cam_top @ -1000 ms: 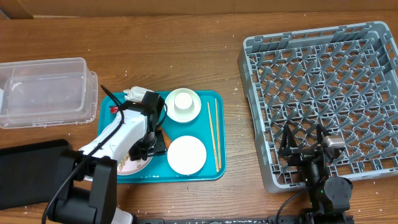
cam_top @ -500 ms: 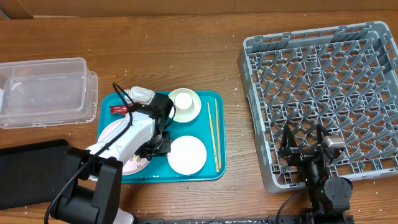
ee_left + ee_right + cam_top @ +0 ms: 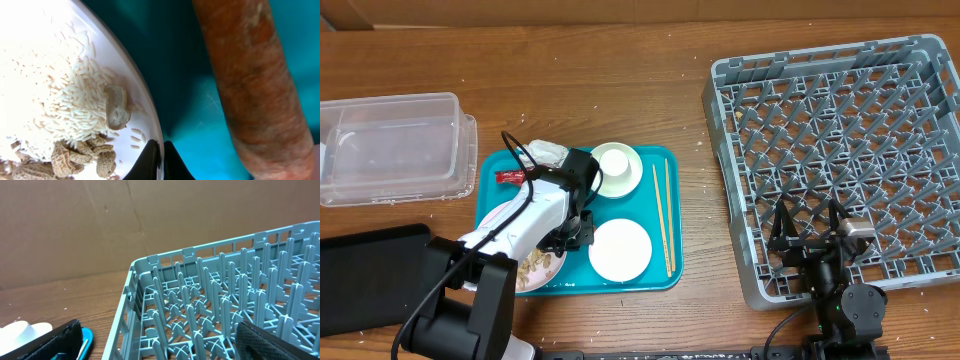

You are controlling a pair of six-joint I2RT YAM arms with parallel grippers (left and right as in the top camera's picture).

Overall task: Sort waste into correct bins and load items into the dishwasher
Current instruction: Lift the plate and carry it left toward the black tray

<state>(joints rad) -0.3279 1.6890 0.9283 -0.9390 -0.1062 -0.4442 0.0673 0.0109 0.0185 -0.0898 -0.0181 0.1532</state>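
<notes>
A white plate point(image 3: 75, 75) with rice and peanut shells sits at the left of the teal tray point(image 3: 660, 275). My left gripper point(image 3: 161, 159) is shut on the plate's right rim, one finger on each side of the edge. From overhead the left gripper point(image 3: 572, 230) is low over the tray, and the arm hides most of the plate point(image 3: 535, 268). The grey dish rack point(image 3: 840, 150) fills the right side. My right gripper point(image 3: 810, 228) stands open over the rack's near left corner. In the right wrist view the gripper point(image 3: 165, 345) holds nothing.
On the tray are a clean white plate point(image 3: 620, 248), a white cup on a saucer point(image 3: 614, 165), chopsticks point(image 3: 663, 215), a crumpled wrapper point(image 3: 545, 152), a red packet point(image 3: 510, 176) and a reddish-brown cylinder point(image 3: 255, 85). A clear tub point(image 3: 390, 145) and a black bin point(image 3: 370, 275) stand left.
My left gripper stayed almost in place over the tray and closed onto the plate's rim. More of the plate's food now shows below the arm. The right arm stayed still.
</notes>
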